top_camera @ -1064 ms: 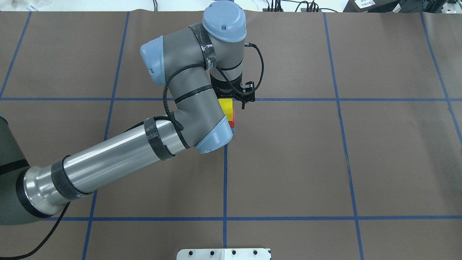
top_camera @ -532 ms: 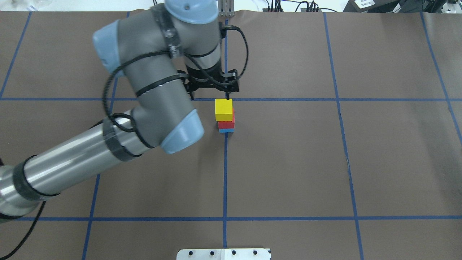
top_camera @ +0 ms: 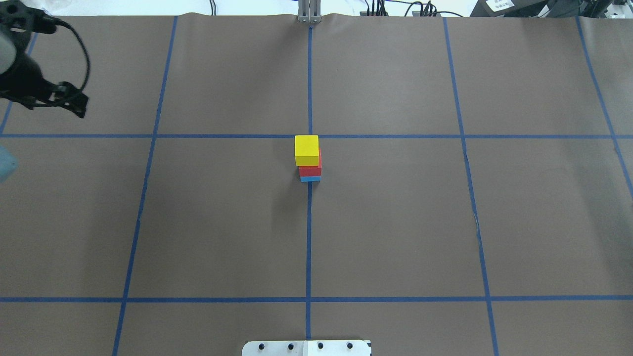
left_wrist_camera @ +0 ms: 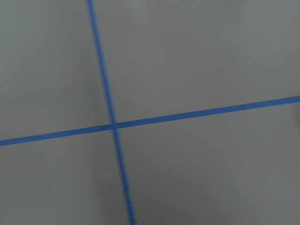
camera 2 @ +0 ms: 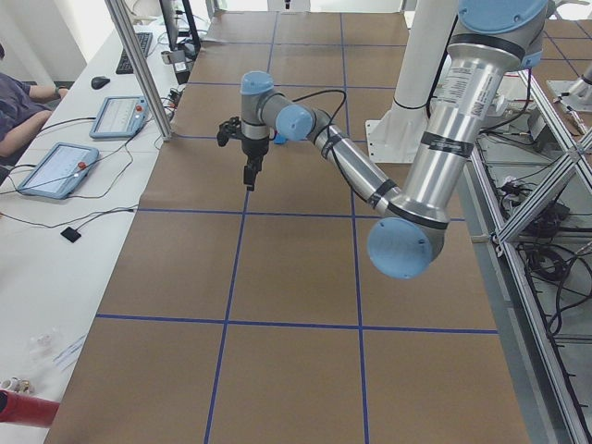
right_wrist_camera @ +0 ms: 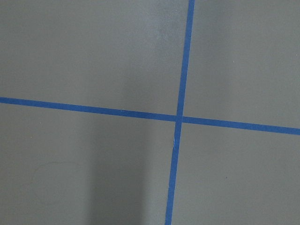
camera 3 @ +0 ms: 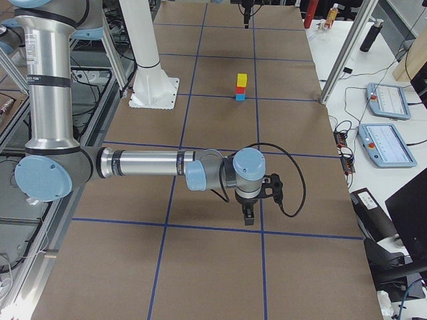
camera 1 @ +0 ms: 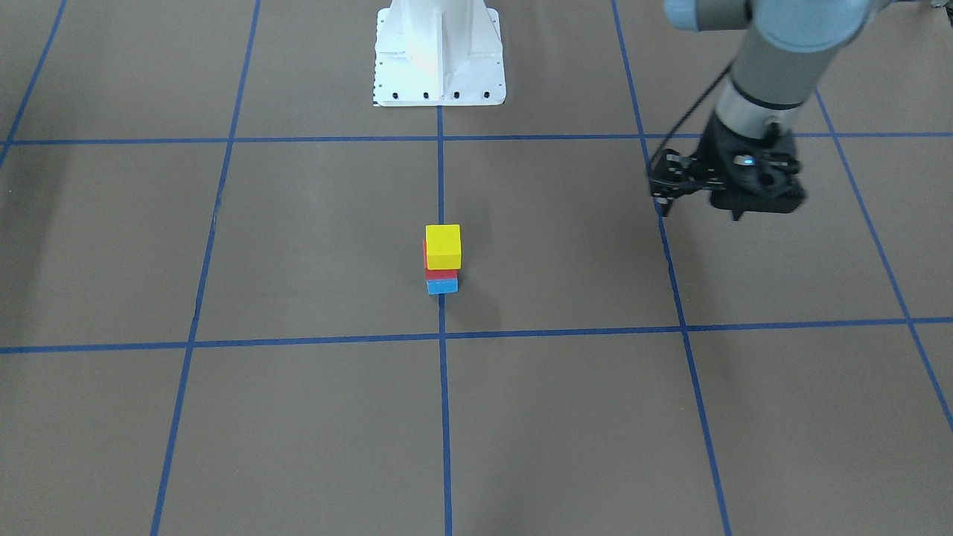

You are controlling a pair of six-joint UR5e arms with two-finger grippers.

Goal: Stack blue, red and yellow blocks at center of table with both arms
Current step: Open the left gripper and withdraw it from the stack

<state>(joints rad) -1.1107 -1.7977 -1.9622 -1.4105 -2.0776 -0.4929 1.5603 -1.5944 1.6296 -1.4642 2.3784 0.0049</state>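
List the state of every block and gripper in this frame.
blue block: on the table, lowest of the three.
red block: on the blue block.
yellow block: on the red block, topmost, held by nothing.
left gripper: open, empty, well away from the blocks.
right gripper: well away from the blocks; cannot tell whether open or shut.
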